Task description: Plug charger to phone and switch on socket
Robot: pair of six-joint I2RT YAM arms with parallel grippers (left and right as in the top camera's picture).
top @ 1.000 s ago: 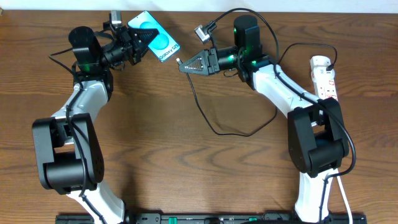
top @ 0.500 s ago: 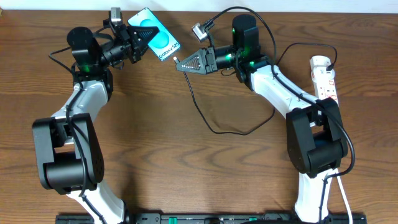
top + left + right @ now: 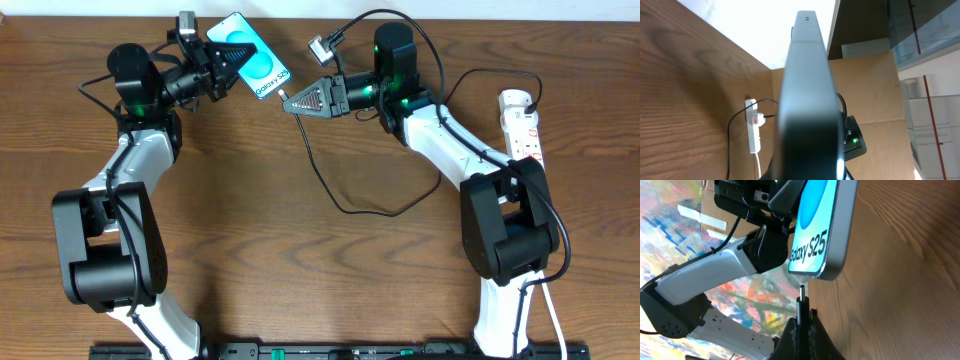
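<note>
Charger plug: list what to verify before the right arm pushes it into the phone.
1. Phone gripped in the left fingers: ok.
2. Charger plug clamped in the right fingers, tip pointing at the phone: ok.
3. Plug seated in the phone: not ok; the right wrist view shows a gap between the tip and the phone's bottom edge.
4. Tip lined up with the port: cannot tell; the port is not visible.
5. Charger cable in a loose loop, not taut: ok.
6. Socket switched on: cannot tell; neither gripper is near it.
</note>
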